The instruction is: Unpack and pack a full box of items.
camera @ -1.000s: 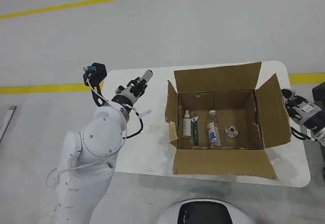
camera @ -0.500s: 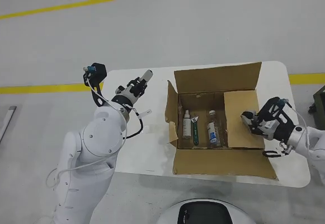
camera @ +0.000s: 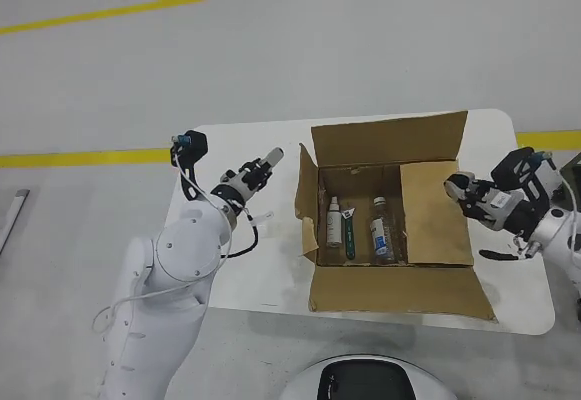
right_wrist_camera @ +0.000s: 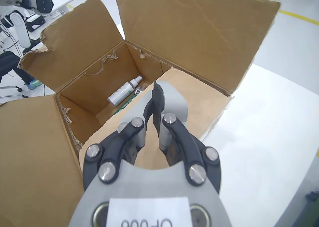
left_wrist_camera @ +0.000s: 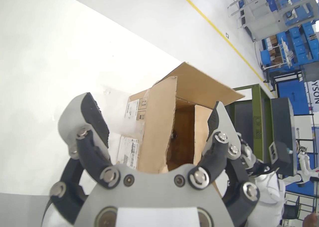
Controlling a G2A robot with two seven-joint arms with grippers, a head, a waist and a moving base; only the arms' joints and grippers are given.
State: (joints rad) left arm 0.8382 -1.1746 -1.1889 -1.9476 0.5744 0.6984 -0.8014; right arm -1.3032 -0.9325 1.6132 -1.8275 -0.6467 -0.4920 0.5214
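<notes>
Packing stage, I judge: closing box (camera: 400,292) flaps. Box sitting on surface (camera: 260,275); spray bottle (camera: 334,222), green item (camera: 349,232), clear bottle (camera: 381,230) lying inside, left half. Right flap (camera: 435,215) lying folded in. My right tool (camera: 458,187) clenched, empty, hovering over that flap's right edge. Left tool (camera: 270,157) released, hanging left of box, facing upright left flap (camera: 307,195). Next: pushing that flap inward w/ left tool, minding torn edge.

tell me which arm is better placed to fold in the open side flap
Left: the left pincer, open, faces the open torn flap of the brown cardboard box; the right pincer, shut, is by the opposite folded-in flap.
</notes>
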